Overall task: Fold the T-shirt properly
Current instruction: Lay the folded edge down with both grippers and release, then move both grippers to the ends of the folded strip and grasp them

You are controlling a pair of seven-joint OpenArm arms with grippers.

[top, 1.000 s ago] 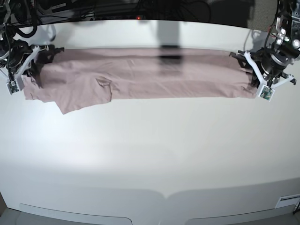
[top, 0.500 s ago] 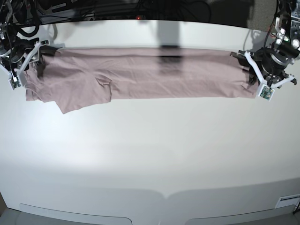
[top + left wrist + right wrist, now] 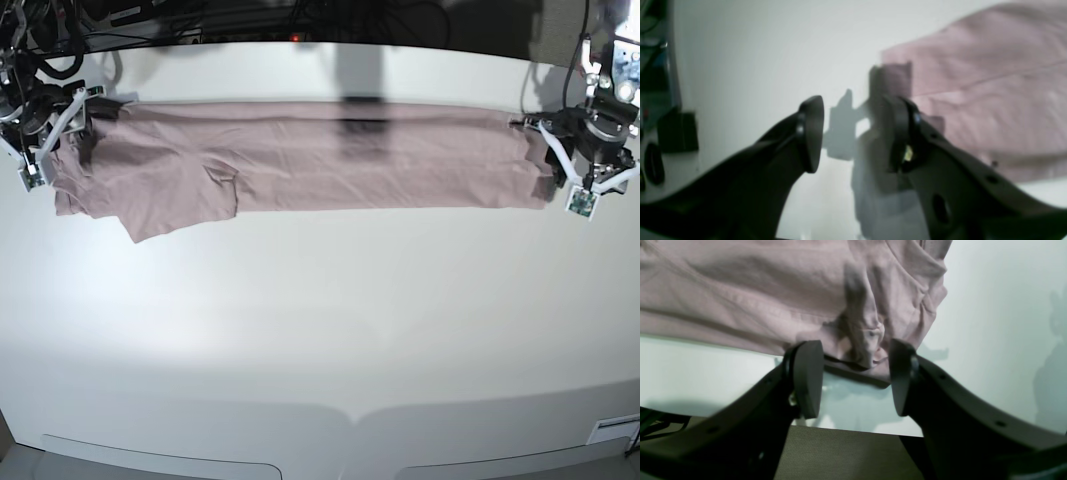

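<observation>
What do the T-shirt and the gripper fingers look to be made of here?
T-shirt: thin, soft knit fabric, probably cotton, matte dusty pink; it lies limp with small wrinkles and stitched hems. Fingers of the right gripper: hard, smooth black material, likely moulded or printed plastic, with a slight sheen and screw holes.

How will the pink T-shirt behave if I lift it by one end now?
Probably floppy: the T-shirt lies flat in thin layers, and its end bunches into soft wrinkles. Likely light for its size. One-end lifting would probably drag the folded strip apart across the table.
</observation>
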